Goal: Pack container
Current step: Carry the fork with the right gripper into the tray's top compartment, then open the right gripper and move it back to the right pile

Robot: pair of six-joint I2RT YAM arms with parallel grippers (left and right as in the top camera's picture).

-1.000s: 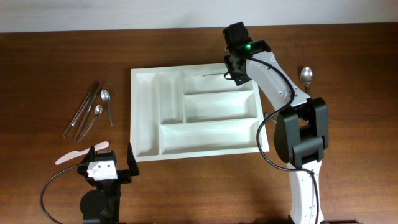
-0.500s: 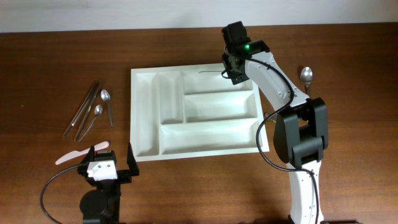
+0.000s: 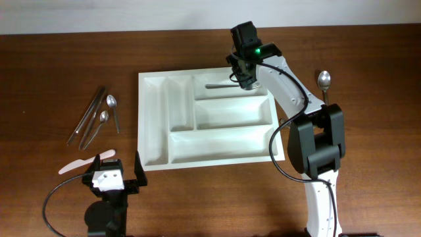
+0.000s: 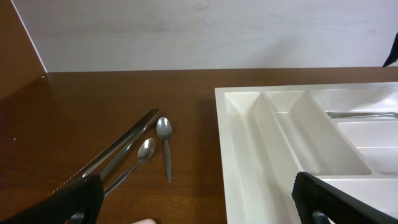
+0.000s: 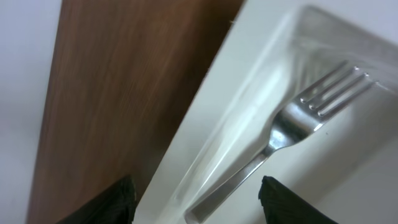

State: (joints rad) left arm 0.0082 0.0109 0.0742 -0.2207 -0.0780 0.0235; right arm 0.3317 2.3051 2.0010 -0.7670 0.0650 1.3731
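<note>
The container [image 3: 152,118], a white tray with several compartments, lies mid-table. A metal fork [image 3: 220,85] rests flat in its top long compartment, tines to the right. My right gripper [image 3: 243,78] hovers over the fork, jaws open. In the right wrist view the fork [image 5: 292,124] lies free on the tray floor [image 5: 348,162] between the parted fingers of the right gripper [image 5: 199,202], touching neither. My left gripper [image 3: 118,164] stands open near the front edge, left of the tray. The left wrist view shows this gripper [image 4: 196,205] empty, with the container [image 4: 249,155] to the right.
Two spoons [image 3: 112,105] [image 3: 102,118] and long metal utensils [image 3: 89,115] lie left of the tray, also in the left wrist view as spoons [image 4: 165,134] and long pieces [image 4: 118,149]. A pink plastic knife [image 3: 82,163] lies by the left gripper. Another spoon [image 3: 324,80] sits right of the tray.
My right gripper has opened and let go of the fork, which now lies in the top compartment. The gripper shifted slightly left. The left arm has not moved.
</note>
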